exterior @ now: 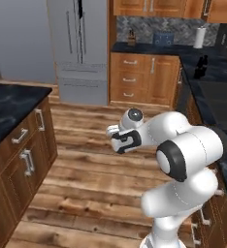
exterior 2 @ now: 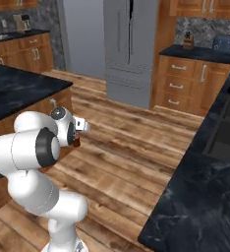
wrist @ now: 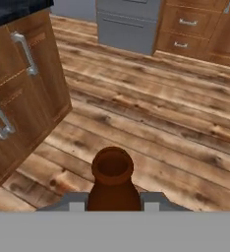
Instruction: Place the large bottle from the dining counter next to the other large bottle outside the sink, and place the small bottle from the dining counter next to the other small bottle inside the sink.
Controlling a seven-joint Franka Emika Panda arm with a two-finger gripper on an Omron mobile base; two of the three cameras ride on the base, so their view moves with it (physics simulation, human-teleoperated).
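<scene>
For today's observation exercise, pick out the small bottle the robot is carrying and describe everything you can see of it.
The small bottle is amber-brown and looks like glass, with a rounded lip around an open, uncapped mouth and a neck widening into the shoulder. In the hand view it is seen from above, mouth toward the camera, its lower body hidden. The gripper is shut on it, one finger on each side. It hangs over the wooden floor, beside a wooden cabinet. In the right base view a brown sliver shows below the hand.
</scene>
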